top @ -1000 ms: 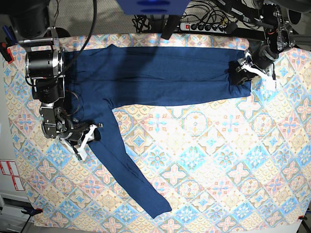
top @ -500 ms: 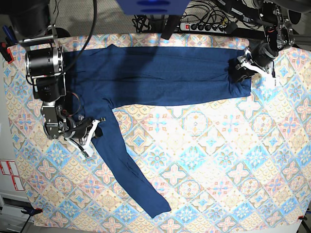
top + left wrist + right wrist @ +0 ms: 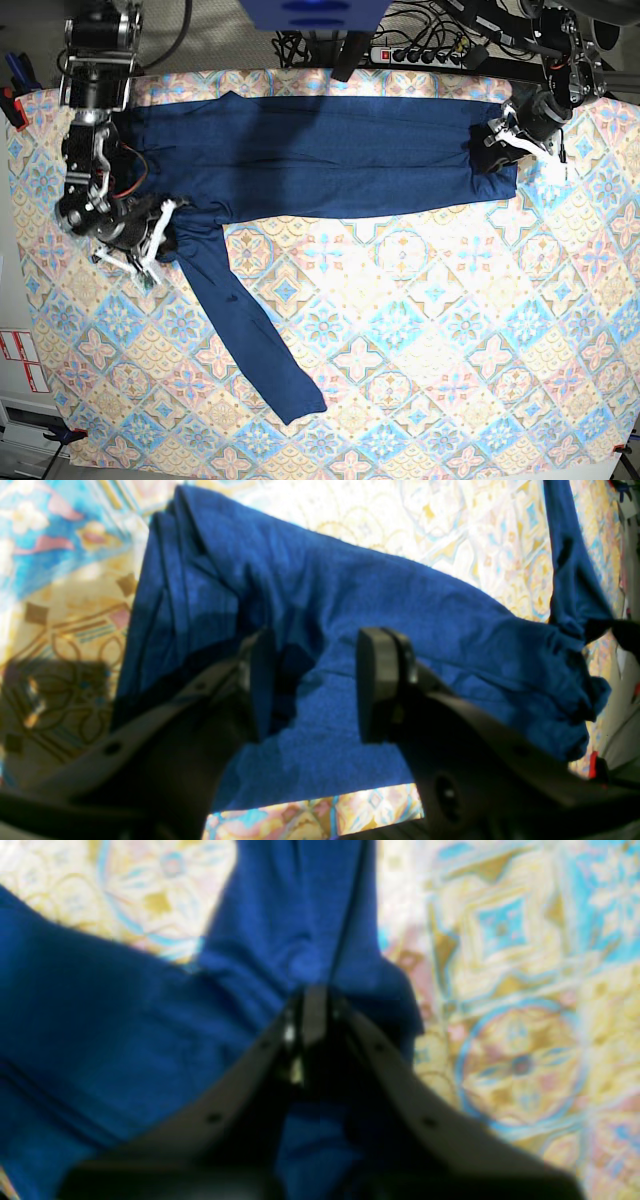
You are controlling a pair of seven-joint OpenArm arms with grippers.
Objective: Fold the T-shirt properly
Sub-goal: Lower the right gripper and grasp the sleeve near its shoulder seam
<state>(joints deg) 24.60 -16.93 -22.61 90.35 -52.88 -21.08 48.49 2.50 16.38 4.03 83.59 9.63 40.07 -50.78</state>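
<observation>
Right end effector (image 3: 160,235) raised, dragging T-shirt (image 3: 320,155) sleeve

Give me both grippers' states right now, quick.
Left gripper: jaws apart, straddling the hem end of the T-shirt, not clamped.
Right gripper: shut on the T-shirt where the sleeve meets the body.

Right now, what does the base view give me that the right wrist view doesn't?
Only base: the whole T-shirt spread across the tablecloth, one sleeve trailing toward the near edge, and the left gripper at the far hem. Only right wrist: the right gripper close up, jaws pinched shut on a fold of fabric. Both: blue shirt on patterned cloth.
</observation>
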